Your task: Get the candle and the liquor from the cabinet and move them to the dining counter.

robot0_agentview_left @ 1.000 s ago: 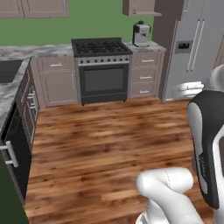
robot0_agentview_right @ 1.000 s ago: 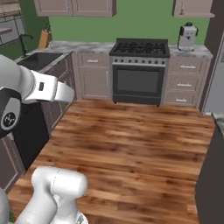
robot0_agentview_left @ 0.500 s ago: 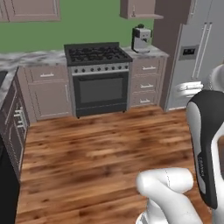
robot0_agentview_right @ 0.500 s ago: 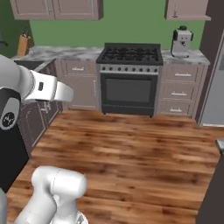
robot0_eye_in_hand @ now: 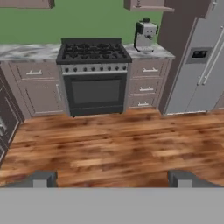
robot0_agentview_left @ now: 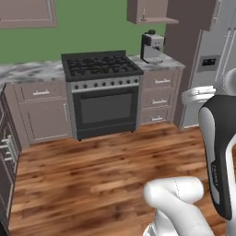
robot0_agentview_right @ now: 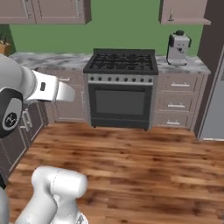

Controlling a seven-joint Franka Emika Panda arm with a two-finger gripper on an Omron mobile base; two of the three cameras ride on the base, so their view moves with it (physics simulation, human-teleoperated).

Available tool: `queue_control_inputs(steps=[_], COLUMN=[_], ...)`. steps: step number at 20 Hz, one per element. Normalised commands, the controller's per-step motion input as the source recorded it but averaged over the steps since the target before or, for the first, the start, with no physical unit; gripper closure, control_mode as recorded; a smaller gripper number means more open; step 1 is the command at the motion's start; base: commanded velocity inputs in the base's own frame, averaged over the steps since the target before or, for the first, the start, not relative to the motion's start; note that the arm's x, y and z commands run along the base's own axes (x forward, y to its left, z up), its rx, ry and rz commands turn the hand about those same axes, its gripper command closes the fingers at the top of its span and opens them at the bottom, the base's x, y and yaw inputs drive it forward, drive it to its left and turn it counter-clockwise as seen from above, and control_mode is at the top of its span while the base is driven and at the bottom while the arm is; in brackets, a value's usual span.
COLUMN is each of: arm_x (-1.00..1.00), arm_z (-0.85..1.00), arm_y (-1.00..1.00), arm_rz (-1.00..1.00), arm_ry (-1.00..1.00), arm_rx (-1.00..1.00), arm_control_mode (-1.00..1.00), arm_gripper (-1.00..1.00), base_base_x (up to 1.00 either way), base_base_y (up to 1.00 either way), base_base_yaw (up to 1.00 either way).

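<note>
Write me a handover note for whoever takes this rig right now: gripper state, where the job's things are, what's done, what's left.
Gripper: open, holding nothing, pointed across the wood floor toward the stove.
Coffee machine stands on the small worktop right of the stove; the fridge is further right.
A wall cabinet hangs above the coffee machine, door closed.
Candle, liquor and dining counter: not located from here.
Done: nothing visible.
Left: open the cabinet, fetch both items, carry them to the dining counter.

black stove [robot0_agentview_left: 102, 90], coffee machine [robot0_agentview_left: 152, 46], steel fridge [robot0_eye_in_hand: 202, 65]
</note>
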Motion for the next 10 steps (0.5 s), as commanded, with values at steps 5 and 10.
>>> queue_control_inputs(steps=[5,10], arm_x=[0.00,0.00], arm_z=[0.00,0.00], arm_y=[0.00,0.00], arm_rz=[0.00,0.00], arm_ry=[0.00,0.00], arm_rx=[0.00,0.00], arm_control_mode=[1.00,1.00], arm_gripper=[-1.00,-1.00], base_base_x=[1.00,1.00], base_base_y=[0.00,0.00], base_base_yaw=[-0.04,-0.01])
